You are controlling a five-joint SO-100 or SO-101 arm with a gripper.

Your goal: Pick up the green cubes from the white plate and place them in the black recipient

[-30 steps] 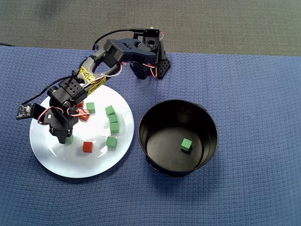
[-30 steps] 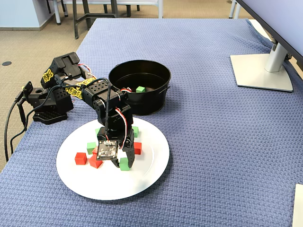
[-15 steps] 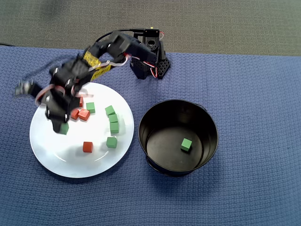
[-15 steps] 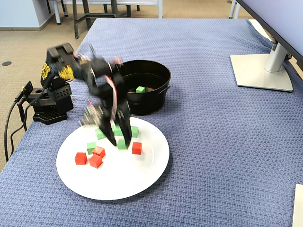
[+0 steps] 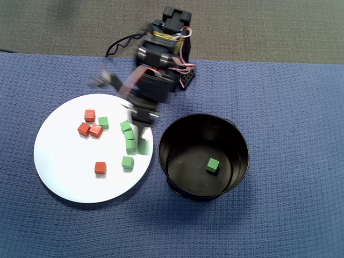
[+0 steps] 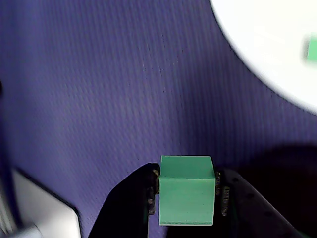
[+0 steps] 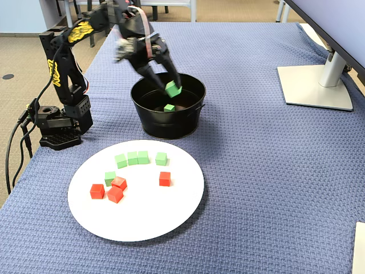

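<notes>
Black recipient (image 7: 167, 117): one green cube (image 7: 169, 107) | fingers (image 7: 169, 85): another (image 7: 173, 88)

Matte green cube (image 6: 186, 190), smooth-faced, pinched between dark plastic jaws. Glossy white plate (image 7: 171, 214), smooth, catching soft reflections. Glossy black recipient (image 7: 171, 127) with sheen along the rim, maybe metal or enamel, cannot tell. Matte green cubes (image 7: 137, 158) and matte red-orange cubes (image 7: 116, 190) on the plate. Blue woven cloth (image 7: 256, 171) over the surface, coarse waffle texture, matt. Black plastic arm (image 7: 63, 74) with a yellow printed sticker. Smooth pale monitor stand (image 7: 316, 85), satin finish.
</notes>
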